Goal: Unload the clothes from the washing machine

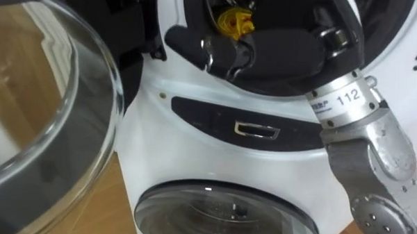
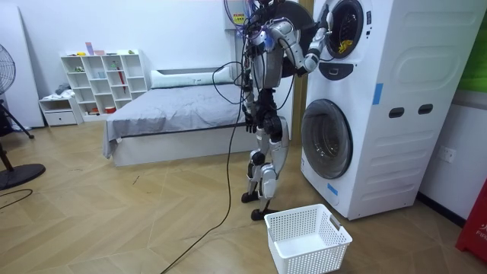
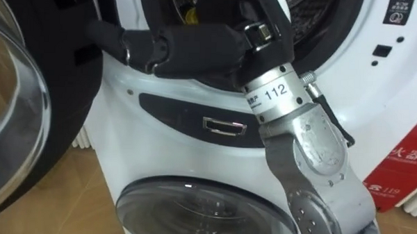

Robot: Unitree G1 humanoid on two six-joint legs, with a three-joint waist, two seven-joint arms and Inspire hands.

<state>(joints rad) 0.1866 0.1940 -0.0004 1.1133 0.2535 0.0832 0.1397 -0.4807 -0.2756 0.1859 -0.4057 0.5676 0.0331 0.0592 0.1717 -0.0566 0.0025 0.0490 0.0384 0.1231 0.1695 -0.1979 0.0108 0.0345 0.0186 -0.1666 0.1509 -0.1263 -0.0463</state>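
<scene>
right hand (image 1: 280, 49): open | yellow cloth (image 1: 237, 21): partly hidden | glass door (image 1: 71, 77): cropped by edge

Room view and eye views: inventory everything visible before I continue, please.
washing machine: one, white, stacked drums, room view's right
upper door: one, clear glass, swung open leftward
lower door: one, glass, shut
cloth: one, yellow, inside upper drum
basket: one, white, floor before the machine
bed: one, grey, behind the robot
shelf unit: one, white, far wall
fan: at least one, dark, room view's left edge
red object: one, floor right of the machine
right hand: one, black, in upper drum beside the cloth; open
</scene>
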